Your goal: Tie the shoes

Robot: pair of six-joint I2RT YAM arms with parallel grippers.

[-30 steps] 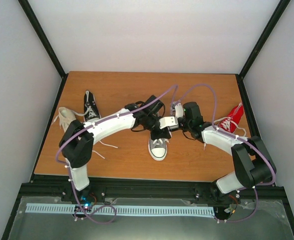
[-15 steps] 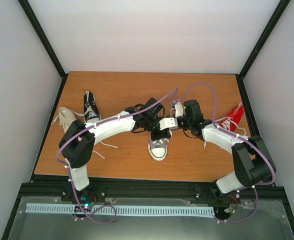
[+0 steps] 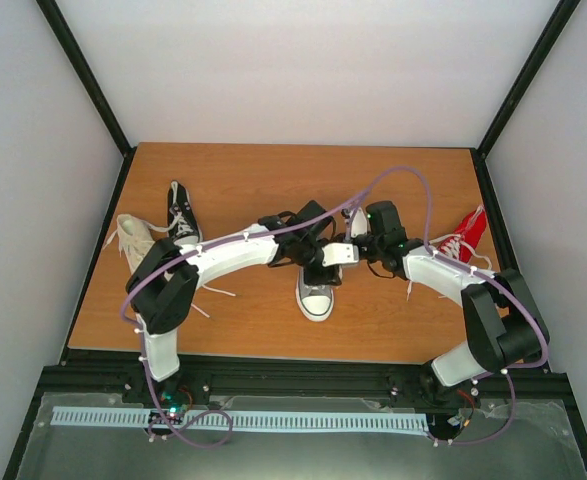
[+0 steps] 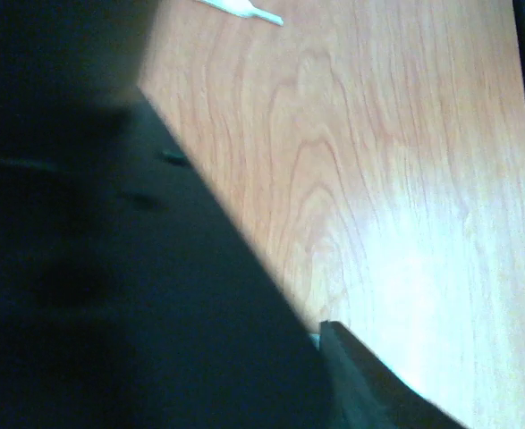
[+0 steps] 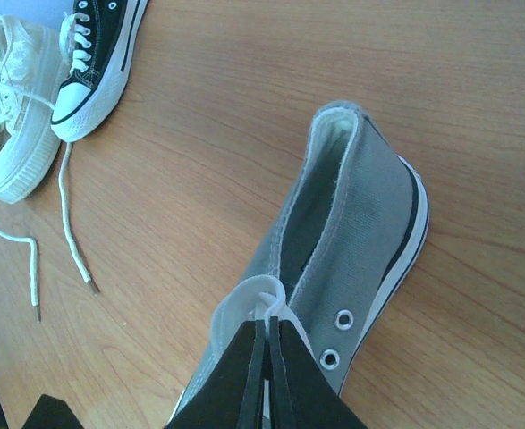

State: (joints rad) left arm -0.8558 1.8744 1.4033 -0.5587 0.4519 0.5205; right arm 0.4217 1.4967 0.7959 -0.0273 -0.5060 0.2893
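Observation:
The grey shoe [image 3: 316,297] with white toe cap stands at the table's middle, toe toward the near edge. It also shows in the right wrist view [image 5: 369,214], heel opening up. My right gripper [image 5: 268,320] is shut on a loop of its white lace [image 5: 260,295] above the tongue. In the top view the right gripper [image 3: 333,257] and left gripper [image 3: 321,272] meet over the shoe's ankle. The left wrist view is mostly blocked by a dark shape, so I cannot tell how its jaws stand.
A black shoe [image 3: 180,212] and a cream shoe [image 3: 131,238] lie at the far left with loose laces [image 5: 70,223] trailing on the wood. A red shoe [image 3: 462,238] lies at the right by the right arm. Black frame posts edge the table [image 3: 273,180].
The left arm's wrist has shifted slightly right and nearer over the grey shoe. The right gripper has dropped a little toward the shoe. The shoes have not moved.

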